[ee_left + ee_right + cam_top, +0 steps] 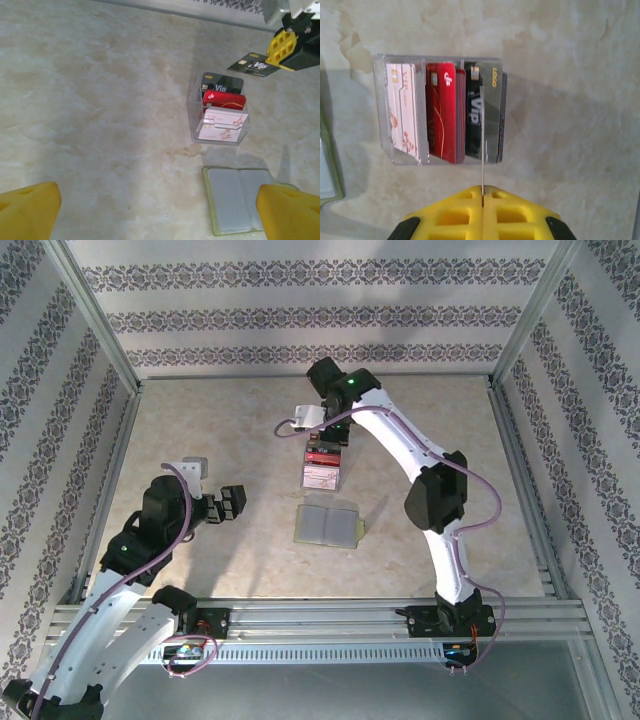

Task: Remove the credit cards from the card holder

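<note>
Your right gripper (482, 200) pinches a thin black credit card (255, 65) edge-on above the clear plastic tray (382, 110) (likely to slot it in); your left gripper (228, 502) hangs wide open, empty, near the olive-green bifold card holder (240, 200).

Bright, even overhead light; soft shadows on table (220, 430); mild wrist-view blur.

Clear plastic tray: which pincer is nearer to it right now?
Right. The right pincer hangs directly over the clear tray, shut on a black card. The left pincer is open, off to the tray's left, toward the arm bases.
</note>
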Controlling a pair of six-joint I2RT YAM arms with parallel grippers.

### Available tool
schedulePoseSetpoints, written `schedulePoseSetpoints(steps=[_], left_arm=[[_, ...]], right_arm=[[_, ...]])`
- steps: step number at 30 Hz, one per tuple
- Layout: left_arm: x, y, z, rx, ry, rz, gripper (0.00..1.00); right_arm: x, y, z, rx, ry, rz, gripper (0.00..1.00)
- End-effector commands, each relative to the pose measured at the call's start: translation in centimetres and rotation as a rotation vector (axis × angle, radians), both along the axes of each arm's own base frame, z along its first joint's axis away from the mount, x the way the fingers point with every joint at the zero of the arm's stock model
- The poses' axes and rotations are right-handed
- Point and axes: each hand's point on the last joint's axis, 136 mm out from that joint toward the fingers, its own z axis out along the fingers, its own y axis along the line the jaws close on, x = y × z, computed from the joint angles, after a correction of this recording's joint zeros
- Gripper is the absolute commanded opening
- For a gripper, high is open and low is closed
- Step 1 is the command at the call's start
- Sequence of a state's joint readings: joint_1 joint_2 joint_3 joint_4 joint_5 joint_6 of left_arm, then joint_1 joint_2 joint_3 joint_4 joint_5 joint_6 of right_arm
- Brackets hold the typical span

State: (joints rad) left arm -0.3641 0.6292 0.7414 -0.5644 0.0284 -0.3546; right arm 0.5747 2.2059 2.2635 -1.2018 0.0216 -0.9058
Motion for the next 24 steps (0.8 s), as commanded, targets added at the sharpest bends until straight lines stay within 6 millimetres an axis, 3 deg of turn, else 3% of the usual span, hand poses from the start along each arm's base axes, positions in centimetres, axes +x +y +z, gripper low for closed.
schedulePoseSetpoints(steps=[1,11,24], left_arm=[[-0.3,1.0,-0.5,0.054,0.018,0.020,1.00],[0.1,0.9,-0.9,0.069,0.041,0.018,1.00],[0.2,0.9,-1.1,0.066,0.054,0.020,1.00]], right_arm=[[-0.8,-0.2,-1.1,-0.057,0.060,0.041,0.00],[0.3,0.2,-3.4,-0.069,0.086,0.037,0.00],[1.9,0.0,-4.5,-0.075,0.067,0.014,0.00]])
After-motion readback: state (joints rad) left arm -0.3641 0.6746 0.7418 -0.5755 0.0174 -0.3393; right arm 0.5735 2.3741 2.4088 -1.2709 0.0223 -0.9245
